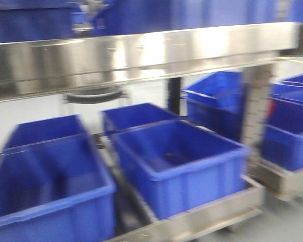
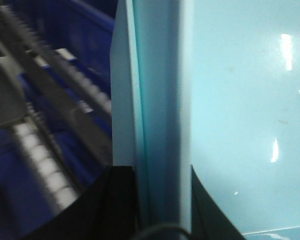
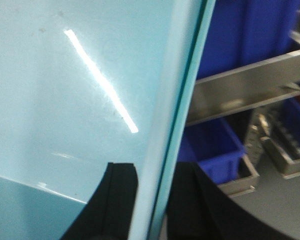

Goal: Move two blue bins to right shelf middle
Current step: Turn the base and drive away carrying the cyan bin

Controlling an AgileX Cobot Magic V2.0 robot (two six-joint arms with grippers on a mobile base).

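In the left wrist view my left gripper [image 2: 162, 202] is shut on the upright rim of a pale blue bin [image 2: 240, 125], with one black finger on each side of the wall. In the right wrist view my right gripper [image 3: 152, 205] is shut on the opposite rim of the same pale blue bin [image 3: 65, 100]. The wide shiny rail of the right shelf middle [image 1: 141, 55] crosses the blurred front view. Neither gripper shows in the front view.
Dark blue bins [image 1: 182, 166] [image 1: 45, 186] stand on the tier below the rail, with two more behind them. Another rack with blue bins [image 1: 293, 131] stands at the right. A perforated steel upright [image 1: 255, 106] stands between the two racks. Rollers [image 2: 45, 165] and steel rails [image 3: 240, 90] lie close to the held bin.
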